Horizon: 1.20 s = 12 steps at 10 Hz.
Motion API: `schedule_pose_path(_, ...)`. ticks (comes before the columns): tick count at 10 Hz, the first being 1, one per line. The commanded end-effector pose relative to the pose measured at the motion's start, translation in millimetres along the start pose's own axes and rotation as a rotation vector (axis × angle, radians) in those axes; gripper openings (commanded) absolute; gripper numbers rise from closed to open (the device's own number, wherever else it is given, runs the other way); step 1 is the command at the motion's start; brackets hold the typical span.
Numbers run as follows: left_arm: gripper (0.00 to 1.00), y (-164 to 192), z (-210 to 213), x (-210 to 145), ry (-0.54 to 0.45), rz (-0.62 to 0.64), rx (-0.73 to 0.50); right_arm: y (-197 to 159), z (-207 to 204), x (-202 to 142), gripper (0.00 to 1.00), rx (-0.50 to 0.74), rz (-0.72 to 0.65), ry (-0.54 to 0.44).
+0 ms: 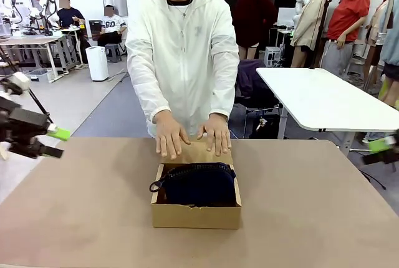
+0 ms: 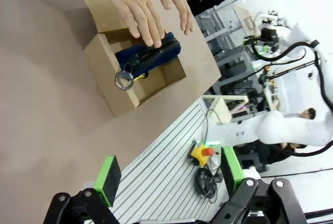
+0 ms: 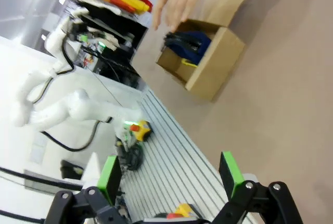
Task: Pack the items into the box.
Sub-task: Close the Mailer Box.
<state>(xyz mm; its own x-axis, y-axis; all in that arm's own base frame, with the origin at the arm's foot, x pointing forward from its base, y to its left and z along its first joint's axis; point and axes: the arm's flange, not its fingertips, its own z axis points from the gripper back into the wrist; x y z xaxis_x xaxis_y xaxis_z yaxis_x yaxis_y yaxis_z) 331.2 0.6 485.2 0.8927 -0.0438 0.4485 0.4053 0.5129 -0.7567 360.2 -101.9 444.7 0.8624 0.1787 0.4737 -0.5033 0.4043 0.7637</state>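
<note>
Pouch (image 1: 198,184) in box (image 1: 196,215), counter (image 1: 312,218) centre: looks soft, light; loop (image 1: 156,187) at 9 o'clock best hold. Flap (image 1: 198,154) at 12 o'clock under person's hands (image 1: 169,136). My left tool (image 1: 56,143), right tool (image 1: 381,151): both spread apart, empty.

At left edge, left robot hand (image 1: 56,144) held level, fingers (image 2: 107,179) pointing toward centre, spread wide, empty. At right edge, right robot hand (image 1: 377,151) mirrors: spread wide, empty. Far centre, person's hands (image 1: 169,136) side by side, palms down, fingers pointing near.
</note>
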Motion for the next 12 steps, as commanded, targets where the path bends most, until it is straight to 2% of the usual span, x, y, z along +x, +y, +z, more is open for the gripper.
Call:
schedule_pose_path(1,1.0,34.6,-42.7,48.0,-0.043,0.133,0.07,-29.4,-52.3,56.0,1.0,-0.088,-0.001,0.129)
schedule_pose_path(2,1.0,56.9,-63.4,54.7,-0.063,0.17,0.13,-44.1,-85.2,70.1,1.0,-0.094,0.007,0.134)
schedule_pose_path(3,1.0,76.3,-80.1,56.3,-0.051,0.209,0.059,-54.2,-115.4,77.8,1.0,-0.065,-0.001,0.15)
schedule_pose_path(4,1.0,94.6,-98.4,56.8,-0.048,0.236,0.009,-61.7,-142.3,84.7,1.0,-0.012,-0.019,0.121)
schedule_pose_path(5,1.0,109.1,-119.1,58.0,-0.065,0.267,-0.058,-69.6,-160.0,91.0,1.0,0.028,-0.051,0.004)
schedule_pose_path(6,1.0,117.0,-138.1,61.7,-0.093,0.292,-0.161,-75.8,-165.9,95.3,1.0,0.048,-0.123,-0.172)
schedule_pose_path(7,1.0,118.7,-138.7,69.6,0.028,0.346,-0.199,-77.7,-155.4,93.7,1.0,0.032,-0.133,-0.212)
schedule_pose_path(8,1.0,111.7,-127.0,51.5,-0.052,0.293,-0.041,-74.3,-166.7,85.8,1.0,0.024,-0.086,0.018)
schedule_pose_path(10,1.0,111.7,-127.0,51.5,-0.052,0.293,-0.041,-74.3,-166.7,85.8,1.0,0.024,-0.086,0.018)
schedule_pose_path(11,1.0,111.7,-127.0,51.5,-0.052,0.293,-0.041,-81.3,-165.0,88.4,1.0,0.039,-0.124,-0.059)
schedule_pose_path(12,1.0,118.4,-132.4,58.2,-0.045,0.305,-0.074,-105.6,-169.1,124.5,1.0,0.022,-0.366,-0.24)
